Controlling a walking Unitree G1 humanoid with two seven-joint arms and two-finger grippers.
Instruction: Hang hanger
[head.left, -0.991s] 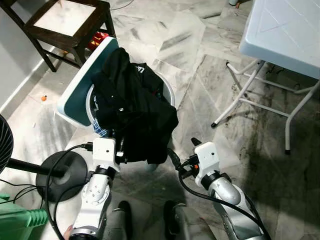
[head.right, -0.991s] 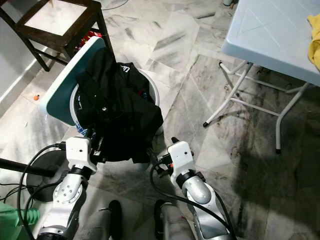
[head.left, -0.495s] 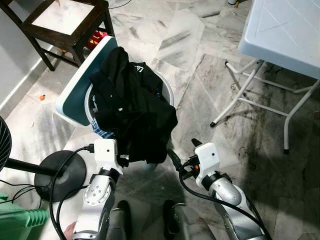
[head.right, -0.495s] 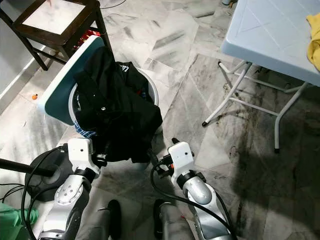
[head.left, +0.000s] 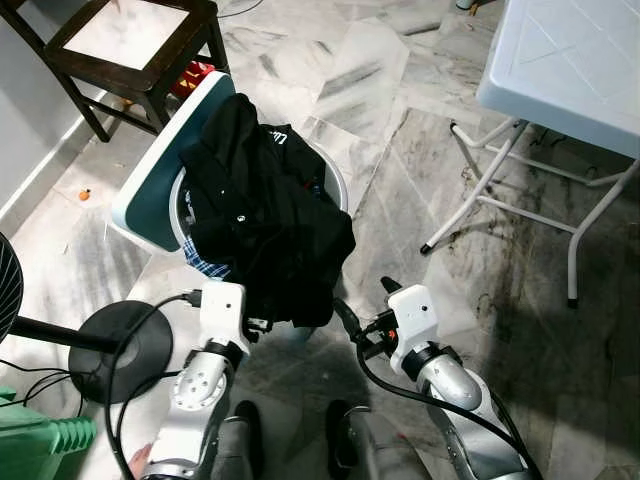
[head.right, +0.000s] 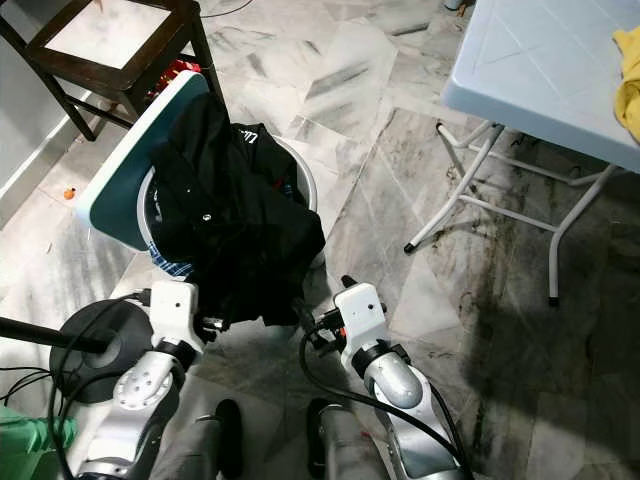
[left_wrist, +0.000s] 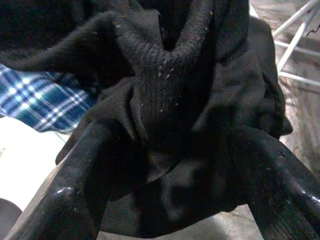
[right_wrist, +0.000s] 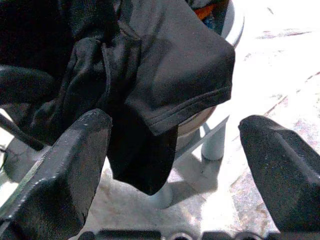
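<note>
Closest to you, your left gripper (left_wrist: 165, 165) has its two black fingers spread wide around a fold of the black knitted cloth (left_wrist: 170, 100). The cloth sits between them, but they do not look squeezed on it yet. I think you put it there to get hold of the clothes.

Your right gripper (right_wrist: 172, 165) waits just beside the pile, wide open and holding nothing.

A little farther, the heap of black clothes (head.left: 265, 225) spills over the round white laundry basket (head.left: 338, 185), with a blue checked shirt (left_wrist: 40, 97) under it. I cannot spot a hanger; it may be buried.

Farther still are the dark wooden chair (head.left: 135, 45) and the white folding worktop (head.left: 570, 60).
</note>
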